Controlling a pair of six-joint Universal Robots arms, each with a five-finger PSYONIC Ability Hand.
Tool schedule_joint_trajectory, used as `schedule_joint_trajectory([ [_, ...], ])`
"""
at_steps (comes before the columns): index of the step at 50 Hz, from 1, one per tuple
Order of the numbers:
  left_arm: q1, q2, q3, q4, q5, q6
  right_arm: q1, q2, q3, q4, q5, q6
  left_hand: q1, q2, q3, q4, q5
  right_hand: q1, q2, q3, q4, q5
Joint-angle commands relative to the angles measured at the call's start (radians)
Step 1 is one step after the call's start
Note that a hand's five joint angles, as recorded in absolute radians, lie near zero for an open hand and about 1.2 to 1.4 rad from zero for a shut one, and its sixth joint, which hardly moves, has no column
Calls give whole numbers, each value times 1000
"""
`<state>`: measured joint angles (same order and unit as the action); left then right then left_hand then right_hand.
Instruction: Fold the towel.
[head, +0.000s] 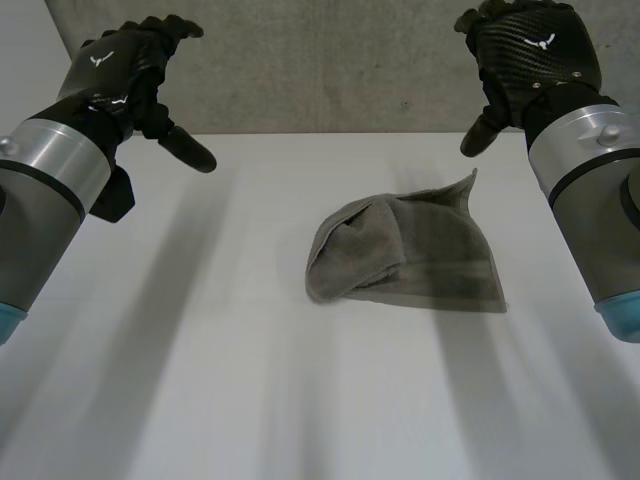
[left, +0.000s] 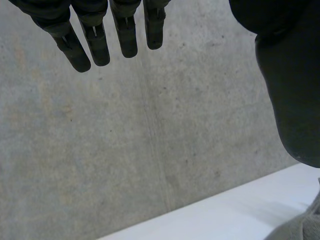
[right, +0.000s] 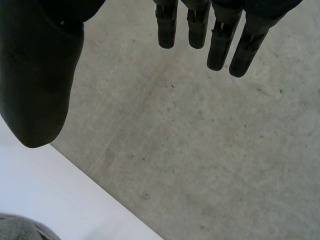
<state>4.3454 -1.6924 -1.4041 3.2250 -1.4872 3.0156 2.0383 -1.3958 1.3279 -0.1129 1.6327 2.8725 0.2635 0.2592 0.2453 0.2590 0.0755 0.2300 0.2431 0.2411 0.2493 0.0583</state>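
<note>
The left hand (head: 128, 62) and the right hand (head: 527, 52) hang raised with fingers loosely spread and thumbs apart, touching nothing, while the grey towel (head: 400, 258) lies partly folded on the white table (head: 200, 360) below and between them, nearer the right hand.

Lettering and numerals: none legible on any surface in the three views. Marks: one small white emblem (head: 101, 59), shaped like a figure with spread wings, on the black back of the left hand (head: 125, 62); one matching white emblem (head: 544, 41) on the back of the right hand (head: 525, 50), both seen in the head view. Neither emblem carries letters that can be made out.
</note>
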Motion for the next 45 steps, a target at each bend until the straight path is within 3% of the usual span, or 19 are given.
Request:
schedule_joint_trajectory([
  [1,0,-7,27,-51,-7,2,-23,35,-36,65,42,31,-68,-63,-49,-63,-54,-55,-69,-67,-75,-58],
  [15,0,-4,31,-68,-7,3,-49,73,-93,196,38,111,-68,-63,-49,-63,-54,-55,-69,-67,-75,-58],
  [29,2,-12,31,-70,-5,14,-44,110,-105,206,7,108,-68,-63,-49,-63,-54,-55,-69,-67,-75,-58],
  [36,0,-7,34,-59,-8,75,-32,344,-200,208,-167,110,-68,-63,-49,-63,-54,-55,-69,-67,-75,-58],
  [40,2,-9,34,-59,-7,78,5,515,-335,211,-182,111,-68,-63,-49,-63,-54,-55,-69,-67,-75,-58],
  [42,3,-13,34,-57,-7,78,40,715,-513,255,-177,108,-68,-63,-49,-63,-54,-55,-69,-67,-75,-58],
  [45,3,-16,34,-57,-5,78,43,802,-605,305,-175,110,-68,-63,-49,-63,-54,-39,-52,-50,-59,-42],
])
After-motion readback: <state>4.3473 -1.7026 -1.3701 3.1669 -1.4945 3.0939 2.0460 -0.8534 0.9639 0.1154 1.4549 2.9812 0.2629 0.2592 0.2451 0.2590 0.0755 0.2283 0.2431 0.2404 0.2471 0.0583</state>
